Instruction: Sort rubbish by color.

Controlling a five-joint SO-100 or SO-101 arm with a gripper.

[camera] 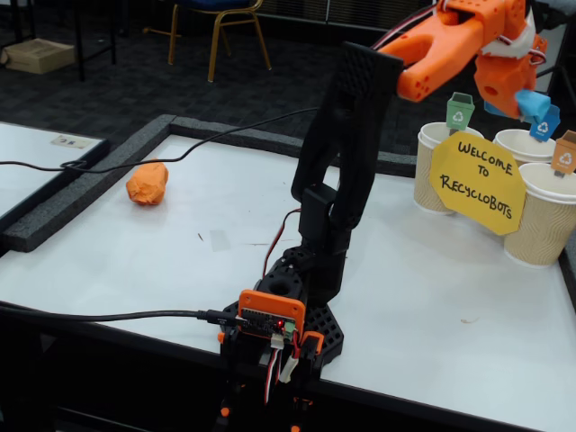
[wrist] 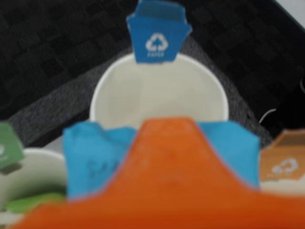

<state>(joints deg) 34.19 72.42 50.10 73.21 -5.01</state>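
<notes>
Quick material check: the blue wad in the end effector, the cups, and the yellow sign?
Light blue crumpled wad: paper by the look, matte with creased folds. White-lined cups: paper; the beige outer wall of one is vertically ribbed in the fixed view. Yellow octagonal sign: flat matte card or paper with hand lettering. Orange end effector: likely printed plastic, smooth and solid-coloured.

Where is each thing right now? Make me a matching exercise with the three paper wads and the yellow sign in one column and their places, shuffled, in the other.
Things:
1. light blue paper wad
2. orange paper wad
3. green paper wad
4. yellow sign

Places:
A. inside the green-tagged paper cup
B. in front of the paper cups
C. clamped in the gripper
D. lying on the white table, far from the cups

Pairs: 1-C, 2-D, 3-A, 4-B
</notes>
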